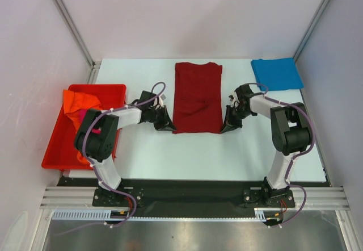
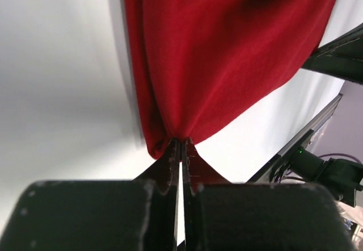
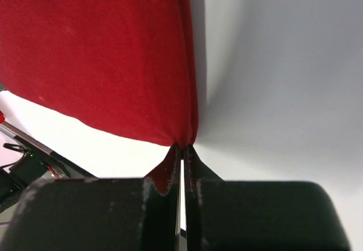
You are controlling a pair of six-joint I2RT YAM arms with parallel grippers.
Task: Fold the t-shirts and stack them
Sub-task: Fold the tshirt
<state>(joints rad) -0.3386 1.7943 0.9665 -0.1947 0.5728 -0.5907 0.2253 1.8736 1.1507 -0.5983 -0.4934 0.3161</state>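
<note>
Left gripper (image 1: 168,128), fingers pressed together, pinches the near left corner of the dark red t-shirt (image 1: 197,95) lying flat midway across the tabletop (image 1: 170,157); right gripper (image 1: 226,128), likewise closed, pinches its near right corner. Bright blue t-shirt (image 1: 276,73) sits folded at the far right corner.

The plain dark red cloth t-shirt (image 1: 197,97) is one solid colour, with no print. The bright blue cloth t-shirt (image 1: 277,74) is equally plain. The orange cloth t-shirt (image 1: 79,102) and a patch of magenta-pink cloth t-shirt (image 1: 86,116) show against the glossy red plastic bin (image 1: 116,90). My counter (image 1: 227,154) is white and my jaws are black.
</note>
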